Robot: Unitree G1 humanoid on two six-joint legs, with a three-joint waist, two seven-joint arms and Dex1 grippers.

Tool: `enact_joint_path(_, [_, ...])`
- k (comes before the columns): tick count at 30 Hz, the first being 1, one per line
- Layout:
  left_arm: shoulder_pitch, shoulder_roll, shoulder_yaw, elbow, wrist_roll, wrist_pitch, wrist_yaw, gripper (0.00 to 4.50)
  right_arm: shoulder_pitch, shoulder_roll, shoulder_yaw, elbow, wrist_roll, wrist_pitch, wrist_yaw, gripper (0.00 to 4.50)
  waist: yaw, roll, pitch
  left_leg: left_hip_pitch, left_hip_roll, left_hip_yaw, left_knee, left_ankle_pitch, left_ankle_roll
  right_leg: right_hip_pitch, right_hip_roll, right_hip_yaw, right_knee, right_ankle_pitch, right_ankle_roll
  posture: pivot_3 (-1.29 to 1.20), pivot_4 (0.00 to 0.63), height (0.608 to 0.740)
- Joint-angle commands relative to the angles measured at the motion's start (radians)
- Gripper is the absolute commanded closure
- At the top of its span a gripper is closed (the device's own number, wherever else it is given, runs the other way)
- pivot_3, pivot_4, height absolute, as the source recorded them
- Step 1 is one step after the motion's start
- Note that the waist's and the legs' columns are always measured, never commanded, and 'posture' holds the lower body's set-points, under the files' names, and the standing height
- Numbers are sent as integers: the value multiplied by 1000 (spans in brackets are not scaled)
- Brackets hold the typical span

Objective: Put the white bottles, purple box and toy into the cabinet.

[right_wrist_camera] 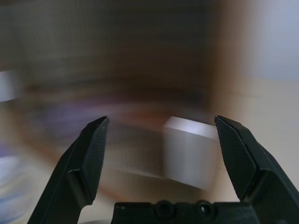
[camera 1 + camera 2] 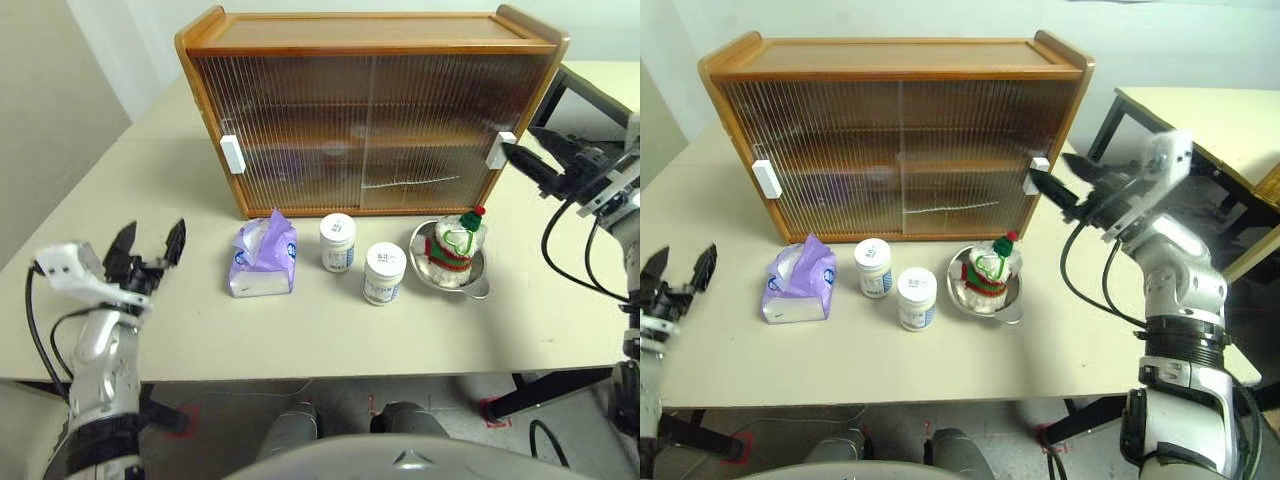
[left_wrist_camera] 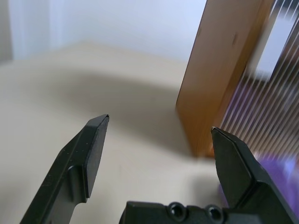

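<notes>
Gaping wide and holding nothing, both sets of jaws are sitting clear of the goods. Right gripper (image 2: pixel 1045 180) is hanging just beside the white block handle (image 2: pixel 1040 163) on the right-hand sliding door; contact is too close to call. Left gripper (image 2: pixel 150 240) is hovering over bare tabletop (image 2: pixel 330 330), well left of the items, its black tapered fingers (image 3: pixel 88 154) spread apart.

Cabinet (image 2: pixel 370 110) is standing at the back of the tabletop: brown wood, two shelves, ribbed translucent doors both drawn closed, a second white handle (image 2: pixel 232 154) at the left edge. Contents are showing through only as dim shapes.

In front of it, a row is lying left to right: the soft lavender purple box (image 2: pixel 263 262) with white tissue poking up; two white bottles (image 2: pixel 337 242) (image 2: pixel 384 273), short round plastic jars with screw lids and pale labels, standing upright and slightly apart; then a round metal bowl (image 2: pixel 483 283) carrying the toy (image 2: pixel 455 243), fluffy white plush with red and green knit trim, sitting upright inside it.
</notes>
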Motion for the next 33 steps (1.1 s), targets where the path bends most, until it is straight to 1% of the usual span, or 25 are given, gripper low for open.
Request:
enact_joint_path(1, [-31,17,2,-35,-27,71,4,0,16,-22,30,-117,71,144,51,20,-1,0,0,1,0,1,0,0,0,1,1,0,0,-1,-1,-54,0,740])
enact_joint_path(4, [-80,24,-13,-83,-49,145,26,0,8,-18,50,-219,148,256,80,20,0,-1,0,1,0,2,1,0,0,0,2,0,0,-1,-1,-48,0,740])
enact_joint_path(7, [-124,17,-32,-107,-51,189,39,0,10,-5,53,-279,209,329,95,20,1,-1,0,2,-2,4,5,0,0,1,5,-2,0,0,-2,-48,0,740])
enact_joint_path(13, [-198,-9,-55,-71,-32,205,45,0,25,27,44,-328,261,378,92,20,2,-1,0,2,0,2,12,-1,-1,1,11,-2,0,2,-3,-50,0,740])
enact_joint_path(17, [-284,-45,-97,24,0,179,41,0,59,60,58,-349,250,358,85,20,6,-1,1,3,1,-1,14,-1,-1,3,13,-2,1,4,-4,-55,0,740])
enact_joint_path(18, [-297,-51,-102,42,8,171,39,392,62,64,59,-352,247,356,84,0,6,-1,1,3,1,-2,14,-1,-1,2,13,-2,1,4,-4,-55,0,740])
enact_joint_path(19, [-312,-56,-107,58,13,165,36,604,64,68,60,-354,245,354,83,0,6,-1,1,3,2,-4,14,-1,-1,2,12,-1,1,5,-4,-58,0,740])
enact_joint_path(21, [-335,-65,-115,83,22,153,31,1240,65,74,61,-358,243,348,80,0,5,-2,1,2,2,-6,14,-1,-1,2,10,0,1,5,-3,-64,0,740])
enact_joint_path(23, [-351,-70,-119,99,27,145,28,2021,69,77,60,-361,241,342,76,0,2,-2,1,2,2,-6,14,-1,-1,2,12,0,0,6,-3,-71,0,740])
enact_joint_path(30, [-356,-72,-122,111,28,132,21,4478,87,78,65,-362,228,321,75,0,0,-2,1,2,1,0,14,-1,-1,2,15,0,0,6,-2,-73,0,740])
enact_joint_path(33, [-347,-72,-120,102,25,132,19,4478,89,78,67,-360,226,316,77,0,0,-2,1,2,1,2,15,-1,-1,2,15,0,0,6,-1,-75,0,740])
